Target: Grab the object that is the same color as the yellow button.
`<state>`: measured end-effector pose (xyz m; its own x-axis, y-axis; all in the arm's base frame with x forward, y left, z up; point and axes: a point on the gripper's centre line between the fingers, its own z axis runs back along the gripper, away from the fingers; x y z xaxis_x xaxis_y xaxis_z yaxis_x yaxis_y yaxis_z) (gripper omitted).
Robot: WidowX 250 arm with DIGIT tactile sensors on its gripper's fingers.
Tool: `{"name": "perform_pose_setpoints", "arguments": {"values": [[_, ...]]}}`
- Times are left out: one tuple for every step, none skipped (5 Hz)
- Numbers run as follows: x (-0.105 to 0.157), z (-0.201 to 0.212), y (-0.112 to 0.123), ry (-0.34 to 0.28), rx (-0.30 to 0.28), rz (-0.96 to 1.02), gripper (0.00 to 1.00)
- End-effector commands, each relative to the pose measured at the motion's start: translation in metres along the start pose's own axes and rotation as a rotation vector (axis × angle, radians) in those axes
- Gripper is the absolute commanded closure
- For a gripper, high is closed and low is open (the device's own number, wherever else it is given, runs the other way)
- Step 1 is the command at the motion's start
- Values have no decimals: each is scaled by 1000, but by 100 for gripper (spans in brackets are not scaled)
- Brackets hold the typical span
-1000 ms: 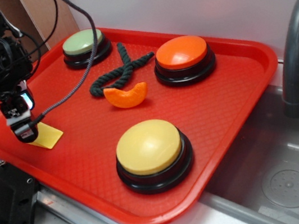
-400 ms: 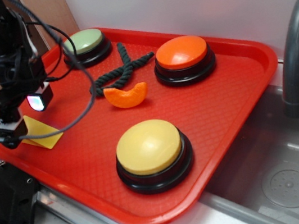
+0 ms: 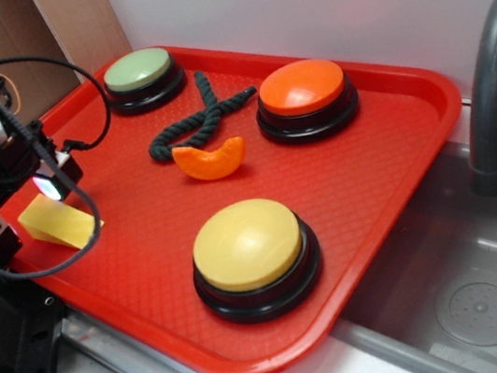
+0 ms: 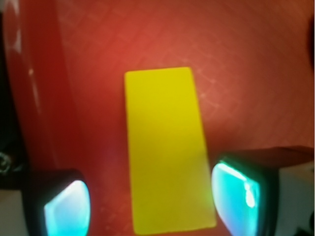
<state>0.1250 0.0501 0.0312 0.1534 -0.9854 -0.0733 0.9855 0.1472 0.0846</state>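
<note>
Exterior view: the big red plastic tray (image 3: 396, 163) carries everything. The large round mustard-yellow button on a black base (image 3: 248, 243) sits near its front edge. Behind it are the round orange button (image 3: 302, 88), the pale green button (image 3: 137, 70), the dark green twisted rope (image 3: 204, 113) and the orange crescent piece (image 3: 211, 160). The small bright yellow wedge block (image 4: 167, 147) lies flat on the tray near the left rim, well apart from the yellow button. My gripper (image 4: 152, 199) hangs above it with fingers (image 4: 236, 194) spread wide, one on each side of the block; whether they touch it I cannot tell.
</note>
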Motion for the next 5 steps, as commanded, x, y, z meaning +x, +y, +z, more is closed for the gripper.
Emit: {"name": "perform_pose_setpoints", "arguments": {"values": [[5,-27,25,-8,-115,51,0],[-3,-42,40,13,-173,102,0],[-3,-44,48,7,-166,111,0],[4,-36,45,25,-159,70,0],[11,-4,33,-5,-100,121,0]]}}
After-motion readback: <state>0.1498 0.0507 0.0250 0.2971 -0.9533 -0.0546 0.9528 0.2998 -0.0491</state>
